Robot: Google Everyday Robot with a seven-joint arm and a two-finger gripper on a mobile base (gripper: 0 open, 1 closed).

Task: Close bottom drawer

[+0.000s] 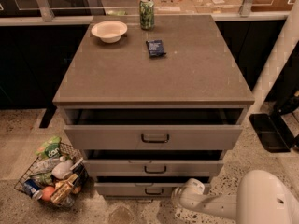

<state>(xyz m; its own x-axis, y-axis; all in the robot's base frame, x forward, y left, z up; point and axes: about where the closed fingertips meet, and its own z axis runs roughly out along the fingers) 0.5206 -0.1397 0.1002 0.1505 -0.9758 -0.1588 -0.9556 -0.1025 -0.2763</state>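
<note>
The grey cabinet [154,73] has three drawers, all pulled out a little. The bottom drawer [135,188] is the lowest one, with a flat grey front and a small dark bar handle [153,191]. A dark gap shows above its front. My white arm reaches in from the bottom right, and my gripper [181,196] is at the right end of the bottom drawer's front, near the floor. The arm's white wrist hides where the gripper meets the drawer.
A white bowl [109,31], a green can [146,13] and a dark blue packet [155,48] sit on the cabinet top. A wire basket [49,177] of groceries stands on the floor at the left. A black tray [271,132] lies on the floor at the right.
</note>
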